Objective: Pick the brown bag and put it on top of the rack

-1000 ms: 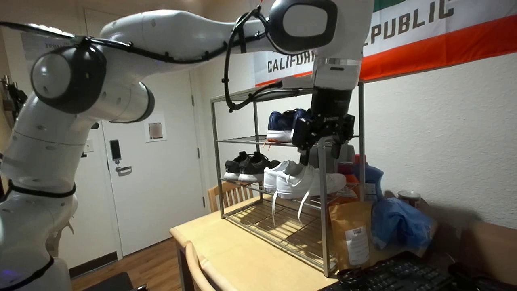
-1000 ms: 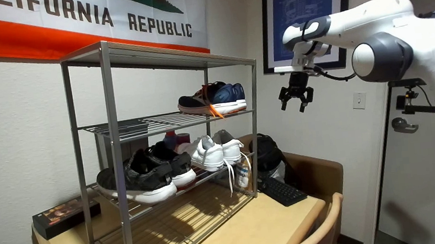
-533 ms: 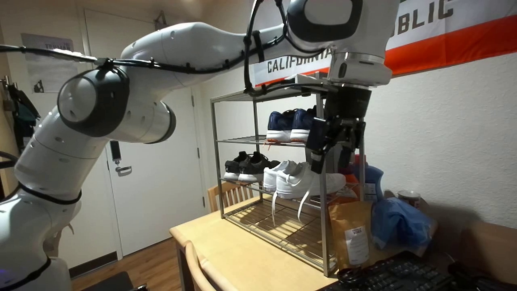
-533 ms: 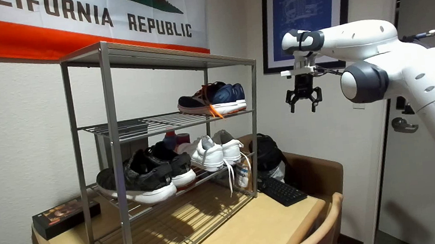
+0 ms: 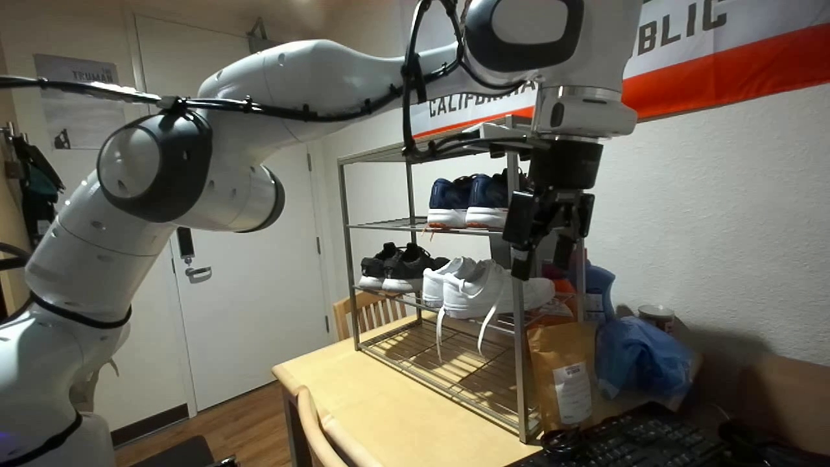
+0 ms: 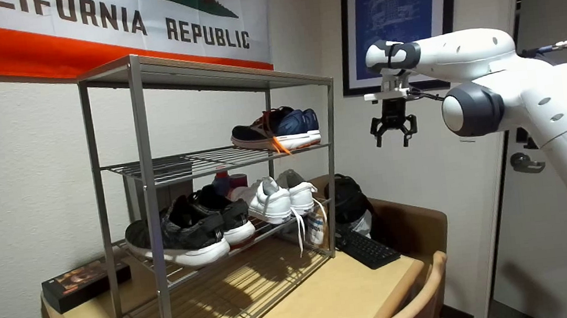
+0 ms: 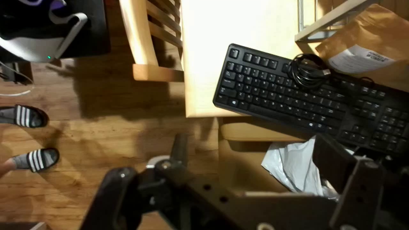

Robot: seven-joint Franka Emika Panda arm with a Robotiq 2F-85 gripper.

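Your jaws stand wide apart; the brown bag (image 5: 561,363) is upright just beside the rack (image 6: 206,77), near that tabletop (image 7: 204,67) edge which the keyboard (image 7: 310,99) crosses.

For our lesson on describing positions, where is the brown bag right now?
In an exterior view, the brown bag is low and right of centre, between the rack and the blue plastic bag, with the keyboard in front.
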